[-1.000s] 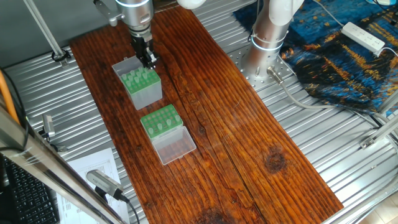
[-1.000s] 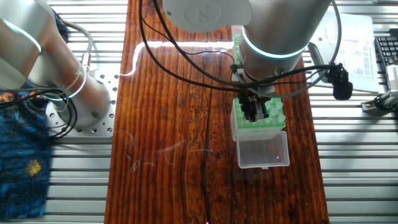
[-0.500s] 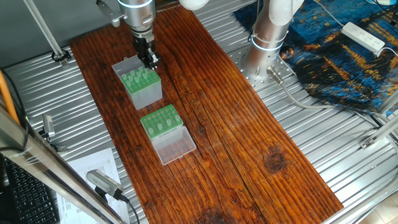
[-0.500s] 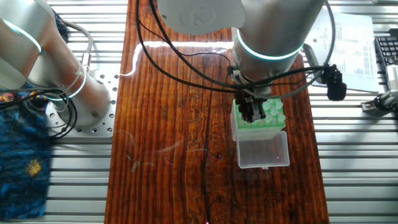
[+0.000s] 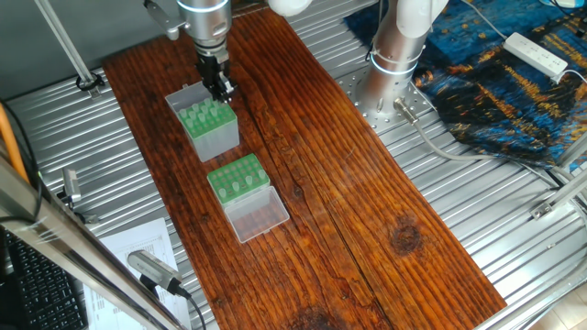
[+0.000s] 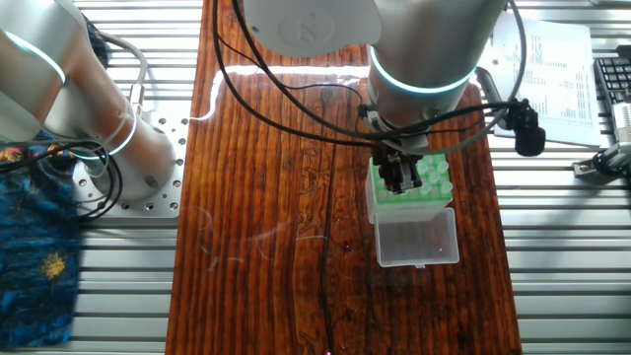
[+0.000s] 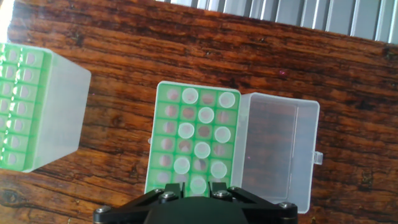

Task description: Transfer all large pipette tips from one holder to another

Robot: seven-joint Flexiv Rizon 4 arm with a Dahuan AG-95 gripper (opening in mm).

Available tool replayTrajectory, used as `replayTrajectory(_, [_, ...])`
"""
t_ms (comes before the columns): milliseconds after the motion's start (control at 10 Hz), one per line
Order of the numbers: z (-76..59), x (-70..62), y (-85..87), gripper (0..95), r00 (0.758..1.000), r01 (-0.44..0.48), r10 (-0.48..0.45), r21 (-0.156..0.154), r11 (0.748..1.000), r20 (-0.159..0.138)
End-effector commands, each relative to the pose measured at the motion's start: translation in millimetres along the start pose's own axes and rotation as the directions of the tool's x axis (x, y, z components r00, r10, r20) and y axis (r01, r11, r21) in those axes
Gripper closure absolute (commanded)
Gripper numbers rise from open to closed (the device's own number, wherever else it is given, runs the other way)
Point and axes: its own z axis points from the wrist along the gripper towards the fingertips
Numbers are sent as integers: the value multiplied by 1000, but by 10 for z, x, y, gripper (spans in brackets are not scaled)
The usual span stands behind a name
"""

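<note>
In one fixed view, my fingers (image 5: 220,89) hang over the brown wooden table (image 5: 367,202), by the far corner of the tall box (image 5: 211,130) with the grey sides and the green top. The fingers look close together, but they are so small here that I cannot tell if they hold anything. Small pale tips (image 5: 204,115) stick up from the top of the tall box. Just beside this box, nearer the camera, sits the low green rack (image 5: 237,177), and its clear lid (image 5: 259,216) lies open flat on the table. In the other fixed view, my big grey arm (image 6: 424,49) hides the low green rack. My fingers show dark in front of the tall box's green top, and the box's clear lid lies open below it. In the hand view, I look straight down. The tall box is in the middle and many of its holes have round white tips in them. Its clear lid lies open on the right. The low green rack is at the left edge, apart from the tall box. I see my black fingers at the bottom, their ends a little apart.
</note>
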Motion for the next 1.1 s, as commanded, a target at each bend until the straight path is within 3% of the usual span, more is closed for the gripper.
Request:
replayTrajectory(100, [11, -13, -1, 760, 1000, 4, -4, 3, 1000, 3])
replayTrajectory(900, [55, -14, 7, 760, 999, 41, -41, 21, 999, 7])
replayTrajectory(1000, [54, -14, 7, 950, 999, 42, -42, 21, 999, 9])
replayTrajectory(1100, [54, -15, 7, 950, 999, 48, -48, 24, 999, 16])
